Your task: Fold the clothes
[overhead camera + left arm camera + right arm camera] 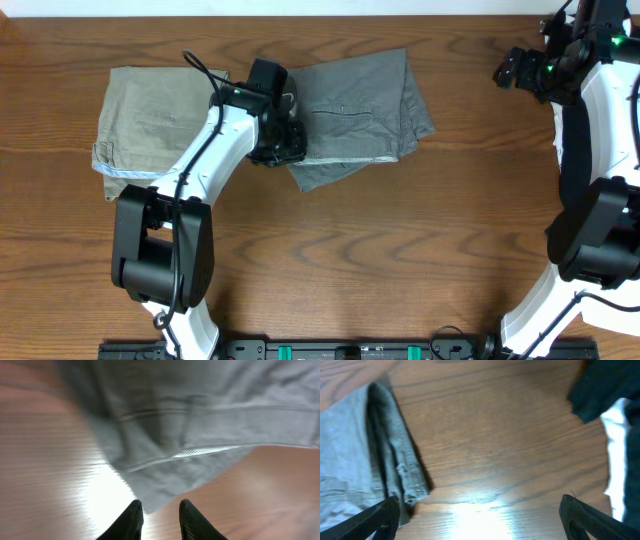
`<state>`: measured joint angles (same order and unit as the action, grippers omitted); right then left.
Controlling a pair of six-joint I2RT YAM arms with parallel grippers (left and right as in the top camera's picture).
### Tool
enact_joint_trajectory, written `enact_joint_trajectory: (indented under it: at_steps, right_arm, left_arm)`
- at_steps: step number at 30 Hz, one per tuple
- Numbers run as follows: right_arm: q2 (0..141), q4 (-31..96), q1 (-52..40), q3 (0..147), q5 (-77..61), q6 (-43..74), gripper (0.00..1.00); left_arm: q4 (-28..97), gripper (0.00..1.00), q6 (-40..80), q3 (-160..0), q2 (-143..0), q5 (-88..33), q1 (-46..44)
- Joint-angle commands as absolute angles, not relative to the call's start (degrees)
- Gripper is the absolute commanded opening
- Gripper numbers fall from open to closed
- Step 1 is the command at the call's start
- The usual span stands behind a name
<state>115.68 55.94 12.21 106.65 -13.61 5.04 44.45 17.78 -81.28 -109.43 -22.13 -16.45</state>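
Overhead, the leftmost of the clothes is the olive-khaki shorts (150, 120), lying folded flat on the bench (330, 260) with a strip of pale-blue waistband lining (112, 168) showing at the near-left corner. They look like thin, light cloth that would slump if lifted by one point, so the doubled waistband is probably the firmest place to pinch. Just to their right the left hand (278, 140) is low over the left edge of the grey shorts (360, 115). In the left wrist view its fingers (131, 521) stand only narrowly parted, with bare wood showing between them and a loose lower corner of the grey cloth (200, 435) reaching just to their mouth; nothing looks clamped. The grey shorts are soft and woven, spread mid-bench and partly doubled over. The stitched hem and pocket seam give thicker, less slippery ridges to grip than the single layer, which would likely bunch and drag on the wood. Further right, well apart from the cloth, the right hand (515, 68) hangs with its fingers (375, 519) spread wide and empty. Beyond it, in the right wrist view, a black garment (605, 385) and a white garment (617, 445) lie at the edge. No brand, label or writing can be read anywhere.
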Motion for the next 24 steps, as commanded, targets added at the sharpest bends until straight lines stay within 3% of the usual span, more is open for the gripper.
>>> enact_joint_trajectory:
  at_steps: [1,24]
  right_arm:
    - [116.5,56.2,11.6,106.0,-17.4,5.7,0.99]
    - [118.7,58.2,1.0,105.8,-19.8,-0.3,0.99]
  left_arm:
    - [41.8,0.27,17.6,-78.3,-109.8,-30.2,-16.5]
    - [25.1,0.25,21.7,-66.7,-109.8,-36.9,-16.5]
